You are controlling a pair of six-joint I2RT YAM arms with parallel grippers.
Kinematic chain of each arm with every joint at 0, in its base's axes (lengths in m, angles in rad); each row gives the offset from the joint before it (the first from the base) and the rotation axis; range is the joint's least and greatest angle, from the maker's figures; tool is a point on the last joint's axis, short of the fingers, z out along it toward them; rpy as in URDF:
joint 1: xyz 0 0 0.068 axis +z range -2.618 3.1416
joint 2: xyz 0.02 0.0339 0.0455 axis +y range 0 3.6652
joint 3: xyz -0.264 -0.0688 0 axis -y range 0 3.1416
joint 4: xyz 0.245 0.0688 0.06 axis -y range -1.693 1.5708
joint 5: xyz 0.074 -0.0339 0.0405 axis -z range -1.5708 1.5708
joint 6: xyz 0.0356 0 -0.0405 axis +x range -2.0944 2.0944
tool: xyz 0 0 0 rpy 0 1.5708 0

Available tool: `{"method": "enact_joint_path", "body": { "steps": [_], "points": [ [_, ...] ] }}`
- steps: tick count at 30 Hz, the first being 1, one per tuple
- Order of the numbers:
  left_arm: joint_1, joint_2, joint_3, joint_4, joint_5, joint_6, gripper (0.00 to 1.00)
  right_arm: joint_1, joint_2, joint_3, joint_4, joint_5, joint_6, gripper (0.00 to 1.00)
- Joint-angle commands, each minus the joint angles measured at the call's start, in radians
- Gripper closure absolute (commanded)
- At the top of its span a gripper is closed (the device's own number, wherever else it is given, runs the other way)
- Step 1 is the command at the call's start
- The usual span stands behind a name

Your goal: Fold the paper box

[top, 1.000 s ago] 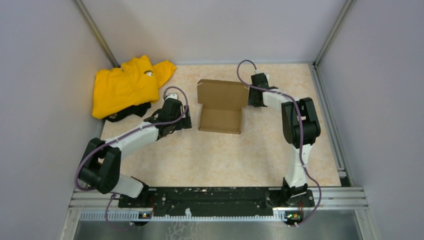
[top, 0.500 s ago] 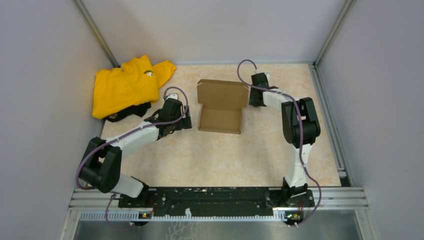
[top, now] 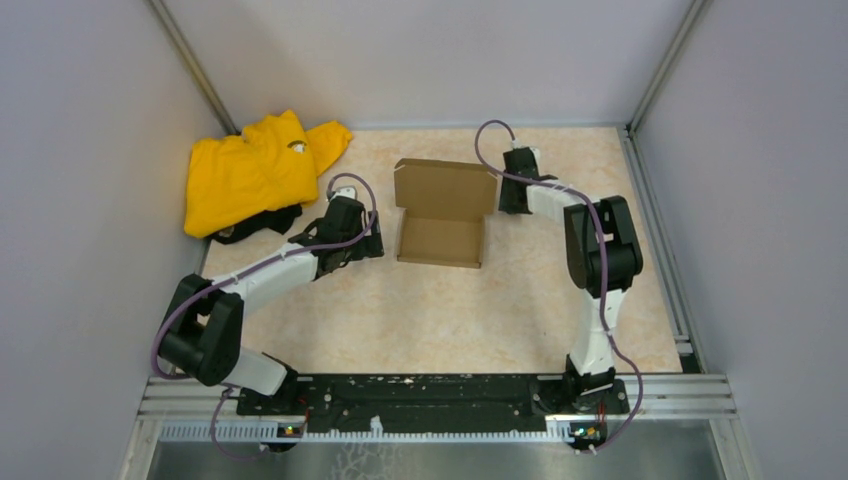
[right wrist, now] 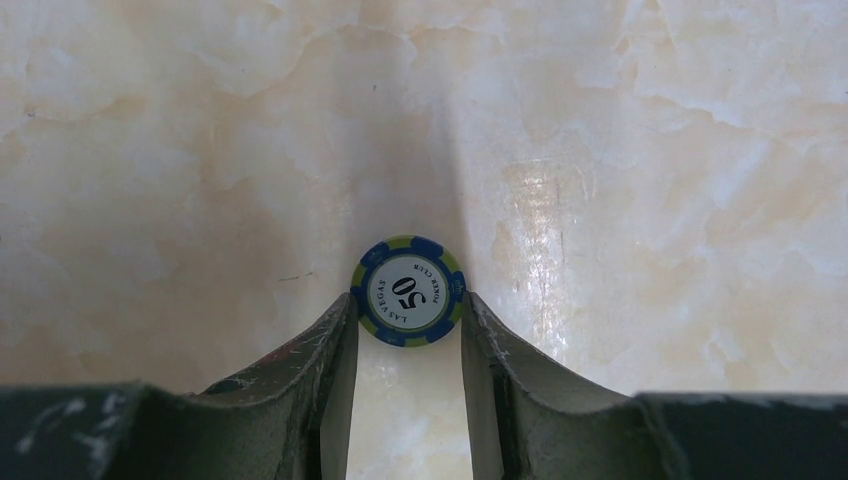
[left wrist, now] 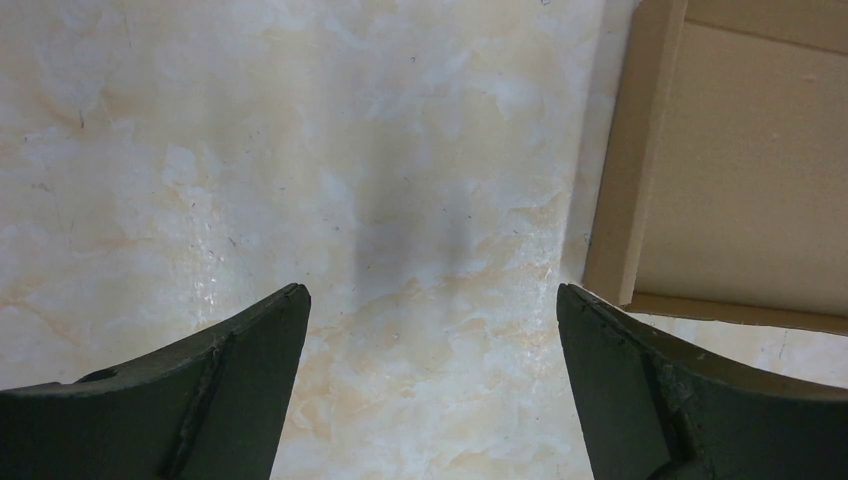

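Centrally, toward the back of the marbled beige table [top: 430, 310], sits the paper box [top: 440, 215]: plain brown cardboard, unprinted and half formed. Its tray lies flat and its lid panel is open at the far side, with small tabs at the lid corners. The left wrist view shows the tray's left side wall and near wall as raised strips [left wrist: 750, 160]. Bare tabletop runs wide in front of the box and to its right. The grey enclosure walls and metal frame rails close off the back and both sides. The left gripper [top: 368, 243] is just beside the box's left side, not touching it, with its fingers spread wide over bare table [left wrist: 430, 300]. The right gripper [top: 513, 195] is just beside the lid's right edge. Its fingers are narrowed [right wrist: 407, 305] against two sides of a blue, green and yellow poker chip [right wrist: 407, 290] marked 50, which lies flat on the table. A crumpled yellow garment [top: 250, 175] fills the back left corner, well apart from the box, with something black [top: 265, 222] under its near edge, next to the left arm.
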State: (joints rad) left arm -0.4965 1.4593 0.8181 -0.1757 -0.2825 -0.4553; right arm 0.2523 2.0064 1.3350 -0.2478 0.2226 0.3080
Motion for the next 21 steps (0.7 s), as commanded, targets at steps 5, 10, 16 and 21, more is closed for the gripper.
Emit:
{"method": "enact_joint_path", "body": {
  "steps": [5,10,16,21],
  "points": [
    [0.007,-0.004,0.006,0.028,0.014,-0.007,0.01,-0.003,-0.056,-0.086,-0.064,-0.020,0.006,0.64],
    [0.007,-0.006,0.003,0.028,0.017,-0.012,0.01,-0.004,-0.084,-0.116,-0.060,-0.013,0.006,0.64],
    [0.007,-0.004,0.003,0.028,0.019,-0.013,0.01,-0.004,-0.089,-0.112,-0.061,-0.009,0.002,0.58],
    [0.006,-0.001,0.015,0.027,0.020,-0.008,0.01,-0.017,-0.028,-0.014,-0.076,-0.021,-0.006,0.37]
  ]
}}
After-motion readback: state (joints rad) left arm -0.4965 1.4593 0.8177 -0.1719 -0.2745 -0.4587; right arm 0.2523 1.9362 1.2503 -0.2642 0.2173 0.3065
